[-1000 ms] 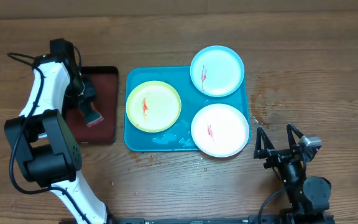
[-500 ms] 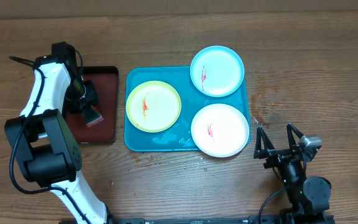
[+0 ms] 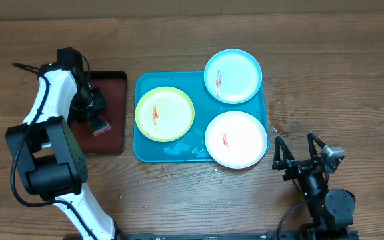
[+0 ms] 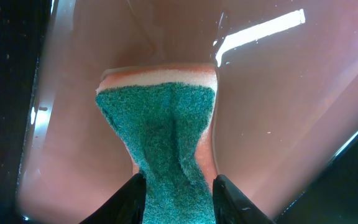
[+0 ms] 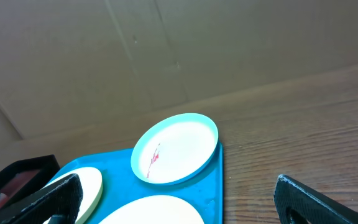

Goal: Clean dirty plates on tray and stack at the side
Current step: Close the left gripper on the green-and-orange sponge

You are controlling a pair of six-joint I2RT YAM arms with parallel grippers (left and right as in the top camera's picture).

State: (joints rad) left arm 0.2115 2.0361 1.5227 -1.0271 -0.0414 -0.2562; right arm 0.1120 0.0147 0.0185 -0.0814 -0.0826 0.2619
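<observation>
Left gripper (image 4: 178,186) clamps the sponge (image 4: 160,118) in the dark red tray (image 3: 115,87) near the left edge, likely to wipe with. Three red-smeared plates (image 3: 165,114) lie on the blue tray (image 3: 145,150) at desk centre. Right gripper (image 3: 293,140) rests spread wide and empty at the front-right corner.

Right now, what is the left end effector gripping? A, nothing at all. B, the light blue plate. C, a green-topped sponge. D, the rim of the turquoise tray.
C: in the left wrist view the left end effector is pinched on the sponge, squeezing it narrow, with the dark red tray behind it.
</observation>
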